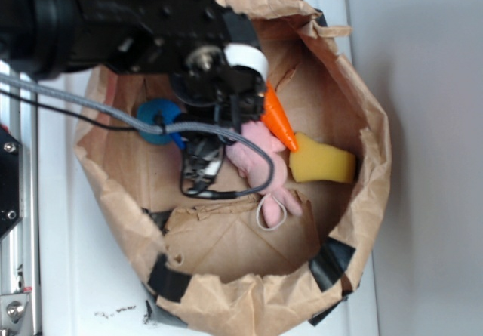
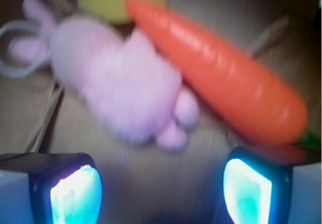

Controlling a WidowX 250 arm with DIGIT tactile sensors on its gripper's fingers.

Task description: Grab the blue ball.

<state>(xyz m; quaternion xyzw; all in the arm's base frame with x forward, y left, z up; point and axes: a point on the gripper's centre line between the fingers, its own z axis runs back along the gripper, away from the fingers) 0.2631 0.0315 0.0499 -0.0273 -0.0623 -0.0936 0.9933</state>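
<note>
The blue ball (image 1: 156,117) lies inside the brown paper bag (image 1: 362,200), near its left wall, partly crossed by the arm's grey cable. My gripper (image 1: 201,162) hangs just to the right of the ball, between it and the pink plush toy (image 1: 260,162). In the wrist view the gripper (image 2: 161,191) is open with only the bag floor between its fingers (image 2: 75,196). The blurred pink plush toy (image 2: 118,88) and the orange carrot (image 2: 221,78) lie ahead of it. The blue ball is out of sight in the wrist view.
An orange carrot (image 1: 278,118) and a yellow sponge (image 1: 323,162) lie right of the plush toy. The bag's crumpled walls ring everything, with black tape (image 1: 170,282) on the near rim. The bag stands on a white surface (image 1: 75,275).
</note>
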